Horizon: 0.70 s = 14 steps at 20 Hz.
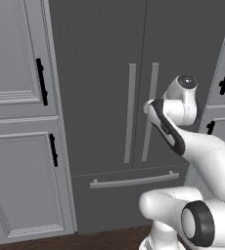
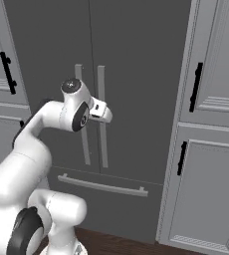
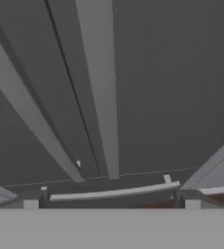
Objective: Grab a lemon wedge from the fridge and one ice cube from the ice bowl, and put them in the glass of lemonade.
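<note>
While the fridge (image 1: pixel 109 73) stands shut, we hover with wide, empty jaws near its right handle (image 1: pixel 150 112); next we must grip it and pull.

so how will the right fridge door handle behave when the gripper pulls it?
The right door handle is a long straight bar, so probably rigid. Its smooth finish may slip in the open gripper. The tall fridge door likely swings heavily.

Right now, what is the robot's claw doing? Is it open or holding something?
Gripper: open and holding nothing, pointed at the closed fridge by its right door handle.
</note>
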### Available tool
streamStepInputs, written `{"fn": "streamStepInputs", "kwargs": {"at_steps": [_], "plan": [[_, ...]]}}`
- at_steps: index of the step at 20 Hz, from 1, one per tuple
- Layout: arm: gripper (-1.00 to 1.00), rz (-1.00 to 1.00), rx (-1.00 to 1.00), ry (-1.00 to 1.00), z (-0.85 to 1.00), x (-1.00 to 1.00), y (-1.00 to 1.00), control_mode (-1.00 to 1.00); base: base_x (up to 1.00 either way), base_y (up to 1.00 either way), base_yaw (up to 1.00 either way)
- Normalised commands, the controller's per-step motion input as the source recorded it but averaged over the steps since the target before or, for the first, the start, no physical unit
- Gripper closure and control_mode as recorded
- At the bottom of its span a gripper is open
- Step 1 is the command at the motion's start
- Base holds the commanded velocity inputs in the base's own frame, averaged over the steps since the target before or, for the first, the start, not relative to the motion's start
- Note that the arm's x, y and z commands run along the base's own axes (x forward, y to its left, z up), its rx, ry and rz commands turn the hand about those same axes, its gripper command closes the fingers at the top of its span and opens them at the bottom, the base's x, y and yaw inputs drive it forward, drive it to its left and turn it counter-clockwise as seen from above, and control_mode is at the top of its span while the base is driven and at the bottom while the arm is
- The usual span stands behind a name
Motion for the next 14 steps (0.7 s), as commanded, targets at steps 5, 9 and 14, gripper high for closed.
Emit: {"fn": "streamStepInputs", "kwargs": {"at_steps": [5,9,14], "plan": [[-1.0,0.09,0.0,0.0,-0.21,0.7,0.0,-1.0,0.0,0.0,0.0],[-1.0,0.01,-0.03,0.0,-0.01,0.59,-0.02,-1.0,0.0,0.0,0.0],[-1.0,0.0,-0.02,-0.05,0.29,0.19,-0.01,-1.0,0.0,0.0,0.0]]}}
